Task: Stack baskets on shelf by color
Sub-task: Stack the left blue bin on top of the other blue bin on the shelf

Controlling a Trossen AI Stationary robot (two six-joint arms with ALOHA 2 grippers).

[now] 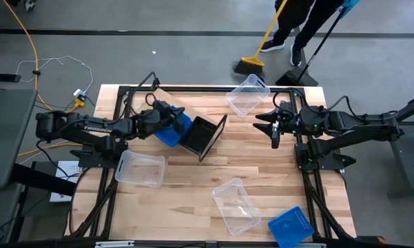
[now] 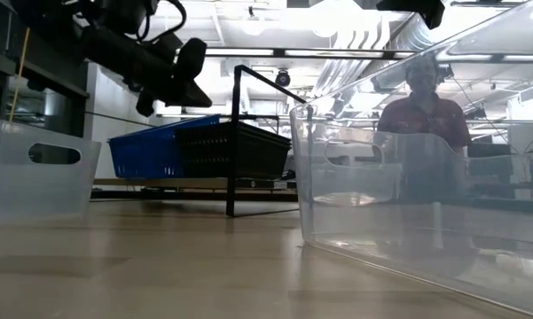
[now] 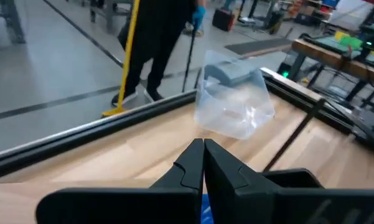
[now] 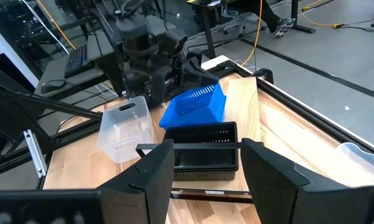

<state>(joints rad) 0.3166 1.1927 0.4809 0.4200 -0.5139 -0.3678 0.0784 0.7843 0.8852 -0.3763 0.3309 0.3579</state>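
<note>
A blue basket (image 1: 171, 131) sits tilted left of centre, against a black slatted basket (image 1: 200, 136) that stands inside the shelf's thin black frame (image 1: 219, 131). In the right wrist view the blue basket (image 4: 196, 107) opens toward the camera, with the black basket (image 4: 202, 152) in front of it. My left gripper (image 1: 177, 112) is shut just above the blue basket's far rim; its fingers (image 3: 193, 165) meet. My right gripper (image 1: 271, 128) hovers open at the table's right, pointing at the shelf, with the gripper (image 4: 205, 163) holding nothing. My left gripper stands with shut fingers (image 4: 188, 70) at the blue basket's upper rim (image 4: 202, 87), coming level from the table's left. Whether the fingers touch or pinch that rim I cannot tell; the gripper body hides the spot.
Clear baskets lie at the far edge (image 1: 247, 94), near left (image 1: 139, 168) and near centre (image 1: 235, 205). A second blue basket (image 1: 291, 226) is at the near right corner. A person (image 1: 299, 24) sweeps with a yellow broom (image 1: 262, 48) beyond the far edge.
</note>
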